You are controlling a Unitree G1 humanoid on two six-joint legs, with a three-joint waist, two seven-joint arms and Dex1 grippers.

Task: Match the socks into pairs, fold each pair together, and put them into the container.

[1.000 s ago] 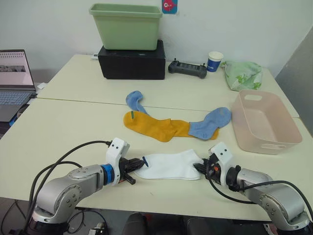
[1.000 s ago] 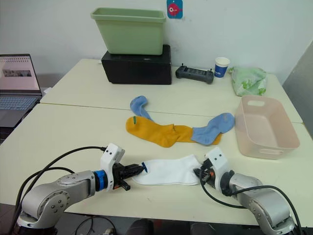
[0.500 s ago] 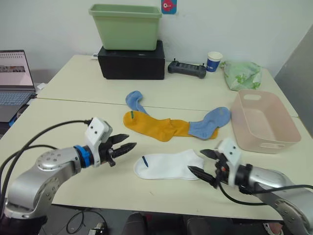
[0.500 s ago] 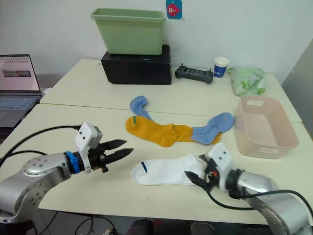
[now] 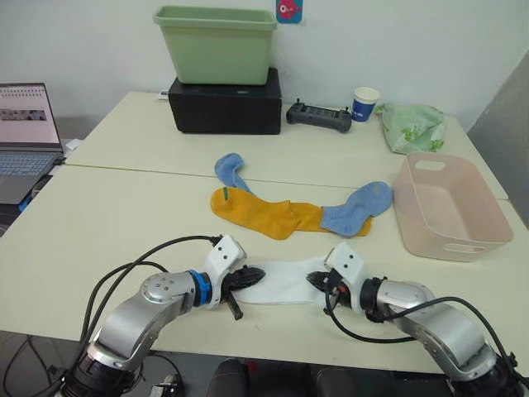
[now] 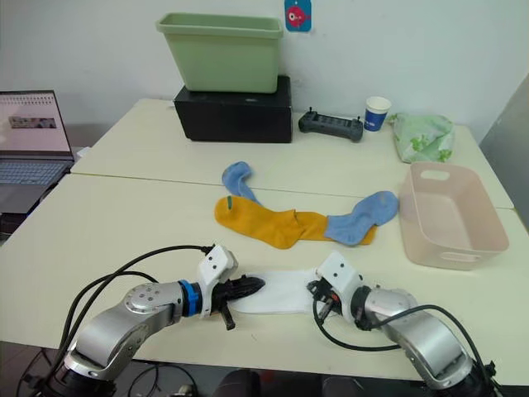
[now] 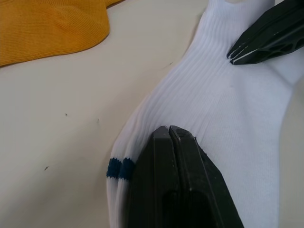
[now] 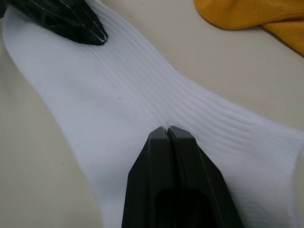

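The table (image 5: 107, 223), smooth and cream, spans the frame. At right centre the container (image 5: 450, 207), a pale pink rounded plastic basket, holds nothing visible. Centre frame, the mustard-yellow socks (image 5: 260, 215) and light blue socks (image 5: 355, 209) lie overlapped. At lower centre lies the white sock (image 5: 285, 279), soft ribbed knit with a blue stripe. I judge the fold step is in hand: left gripper (image 5: 248, 277) and right gripper (image 5: 316, 279) are each pinched together on it. Next I must bring one end over the other.
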